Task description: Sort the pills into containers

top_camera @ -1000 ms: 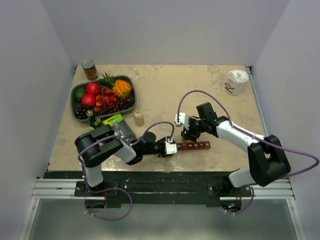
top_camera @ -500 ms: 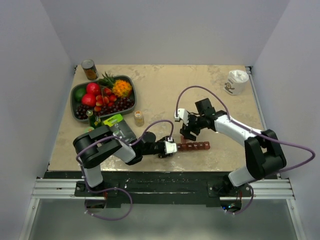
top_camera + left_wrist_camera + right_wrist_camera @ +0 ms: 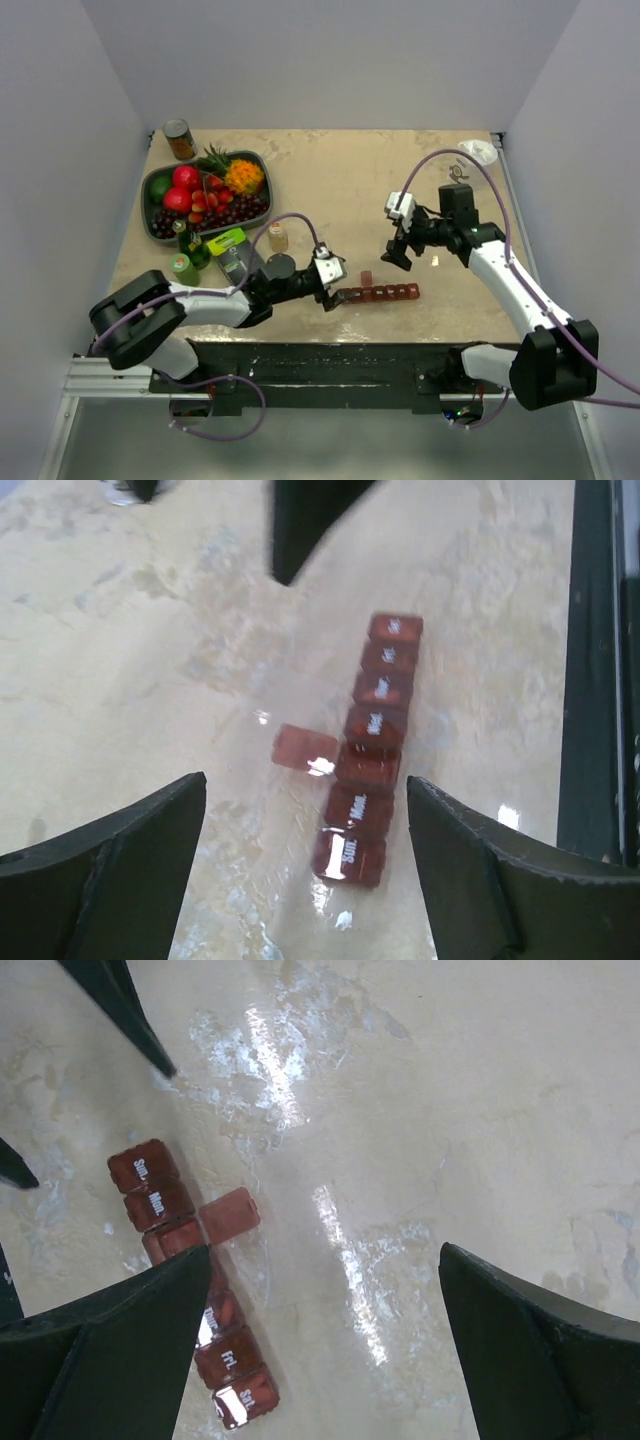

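The containers are a dark red-brown strip (image 3: 385,293) of day-labelled compartments lying near the table's front edge. One lid (image 3: 366,277) stands open beside the third compartment. My left gripper (image 3: 334,292) is open at the strip's left end. In the left wrist view the strip (image 3: 372,770) runs away from me with its "Sun" end between my open fingers (image 3: 110,860), untouched. My right gripper (image 3: 402,252) is open and empty, raised behind and right of the strip (image 3: 228,1360). The pills are tan pellets in a small clear bottle (image 3: 278,237), upright left of the strip.
A grey-green bowl (image 3: 150,185) of fruit sits at the back left, with a metal can (image 3: 180,140) behind it. A green bottle (image 3: 183,268) and a green-labelled box (image 3: 235,250) lie by my left arm. A white object (image 3: 481,151) is at the back right.
My right gripper has lifted off the strip and swung right and back. My left arm has drawn back to the left, with its gripper still at the strip's end. The open lid now shows.
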You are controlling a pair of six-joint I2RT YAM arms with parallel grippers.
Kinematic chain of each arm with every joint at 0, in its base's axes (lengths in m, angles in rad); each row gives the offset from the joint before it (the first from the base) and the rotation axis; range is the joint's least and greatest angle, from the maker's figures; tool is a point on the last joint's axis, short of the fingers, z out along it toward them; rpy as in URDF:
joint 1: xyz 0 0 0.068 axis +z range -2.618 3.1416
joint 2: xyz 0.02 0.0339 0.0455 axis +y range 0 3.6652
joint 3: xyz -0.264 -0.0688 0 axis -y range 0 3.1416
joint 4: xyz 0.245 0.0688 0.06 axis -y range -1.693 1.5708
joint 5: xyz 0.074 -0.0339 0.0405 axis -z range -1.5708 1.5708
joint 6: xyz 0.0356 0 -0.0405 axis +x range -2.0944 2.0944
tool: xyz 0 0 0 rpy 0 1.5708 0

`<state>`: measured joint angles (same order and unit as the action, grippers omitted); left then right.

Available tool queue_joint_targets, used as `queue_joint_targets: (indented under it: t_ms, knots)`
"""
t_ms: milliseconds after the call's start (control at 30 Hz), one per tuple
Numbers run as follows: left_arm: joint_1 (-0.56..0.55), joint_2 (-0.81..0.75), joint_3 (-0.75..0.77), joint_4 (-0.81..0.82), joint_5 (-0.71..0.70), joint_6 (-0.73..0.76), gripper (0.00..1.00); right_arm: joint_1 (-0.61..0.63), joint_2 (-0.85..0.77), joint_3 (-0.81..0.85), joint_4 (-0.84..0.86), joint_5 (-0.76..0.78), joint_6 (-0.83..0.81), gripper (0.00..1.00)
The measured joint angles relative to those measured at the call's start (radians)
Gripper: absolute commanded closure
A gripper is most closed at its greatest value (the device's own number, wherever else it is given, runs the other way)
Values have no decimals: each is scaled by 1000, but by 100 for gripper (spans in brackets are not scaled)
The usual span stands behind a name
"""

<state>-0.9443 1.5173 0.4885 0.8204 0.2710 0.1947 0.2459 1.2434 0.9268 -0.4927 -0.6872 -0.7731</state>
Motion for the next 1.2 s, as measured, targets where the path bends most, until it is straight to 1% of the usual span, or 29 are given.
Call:
queue_joint_targets:
  t_ms: [33,133,233,333,433,533,633,700,733,833,900,967,1200]
  knots:
    - [8,-34,0,-5,-10,-42,1,-26,-21,-14,5,-19,15,1]
    - [71,-135,2,-56,-43,-192,1,-67,-53,-44,21,-72,61,1]
    - [192,-223,54,-216,-80,-343,1,-69,-13,-44,8,-123,61,1]
    - [263,-271,135,-389,-190,-423,1,-68,33,-43,-17,-135,59,1]
    - [277,-312,194,-549,-338,-470,1,-68,36,-43,-17,-130,64,1]
    - [286,-328,227,-661,-447,-492,2,-68,23,-43,-6,-116,75,1]
    - [317,-287,282,-774,-529,-503,7,-68,21,-43,1,-109,84,1]
    - [348,-212,345,-838,-580,-512,10,-68,21,-43,2,-107,87,1]
    - [362,-171,374,-867,-603,-518,13,-68,21,-43,3,-106,88,1]
    - [389,-73,430,-921,-651,-529,21,-68,21,-43,7,-101,93,1]
    - [394,-23,451,-950,-669,-536,23,-68,21,-43,8,-93,94,1]
    - [394,2,463,-966,-673,-544,28,-68,22,-44,8,-89,95,1]
    - [394,13,478,-987,-668,-554,33,-68,23,-44,8,-88,100,1]
